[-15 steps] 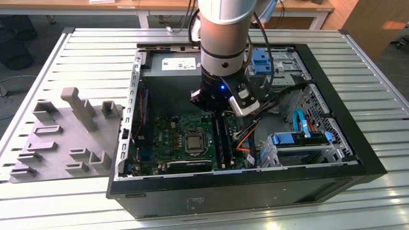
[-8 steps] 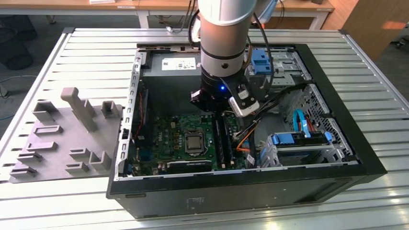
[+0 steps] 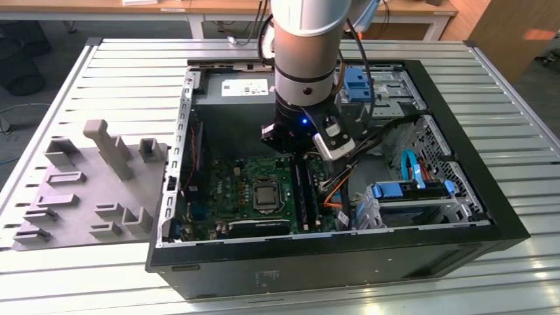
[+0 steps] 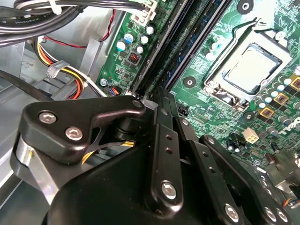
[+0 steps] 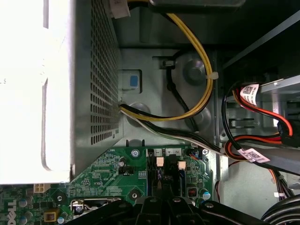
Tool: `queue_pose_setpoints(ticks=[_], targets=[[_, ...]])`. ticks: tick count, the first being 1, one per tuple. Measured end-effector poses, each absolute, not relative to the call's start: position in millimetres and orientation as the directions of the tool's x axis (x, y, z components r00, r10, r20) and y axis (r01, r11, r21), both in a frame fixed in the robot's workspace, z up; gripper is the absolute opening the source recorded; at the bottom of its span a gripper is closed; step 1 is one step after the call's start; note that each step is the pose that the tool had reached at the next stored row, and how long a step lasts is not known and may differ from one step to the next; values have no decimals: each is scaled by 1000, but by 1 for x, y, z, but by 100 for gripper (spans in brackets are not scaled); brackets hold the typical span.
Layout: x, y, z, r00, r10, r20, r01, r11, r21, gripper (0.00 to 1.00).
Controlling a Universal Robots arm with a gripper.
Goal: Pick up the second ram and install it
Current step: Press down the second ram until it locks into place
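My gripper (image 4: 159,93) reaches down inside the open computer case (image 3: 490,216), low over the green motherboard (image 4: 211,101). Its two black fingers (image 4: 165,140) lie together, tips touching, right at one end of the long black slot strips (image 4: 164,51). A narrow bluish strip (image 4: 200,40) runs along those slots; I cannot tell whether it is the second ram. In the exterior view the gripper (image 3: 308,157) hangs over the slot strips (image 3: 303,193), beside the processor socket (image 3: 265,195). The fingertips (image 5: 159,199) also show over the board's edge in the first wrist view.
A grey foam holder (image 3: 88,190) with upright blocks lies at the exterior view's left of the case. Yellow and black cable bundles (image 5: 197,98) cross the case wall near the gripper. Blue drive brackets (image 3: 411,191) and the perforated power supply box (image 5: 93,84) crowd the case.
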State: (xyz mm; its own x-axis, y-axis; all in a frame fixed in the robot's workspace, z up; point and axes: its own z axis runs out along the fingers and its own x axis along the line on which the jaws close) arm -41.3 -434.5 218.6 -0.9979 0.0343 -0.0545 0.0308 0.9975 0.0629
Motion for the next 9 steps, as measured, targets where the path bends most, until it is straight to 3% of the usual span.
queue_pose_setpoints(ticks=[9], targets=[[-41, -434, 217, -998, 34, -55, 31, 998, 63, 11]])
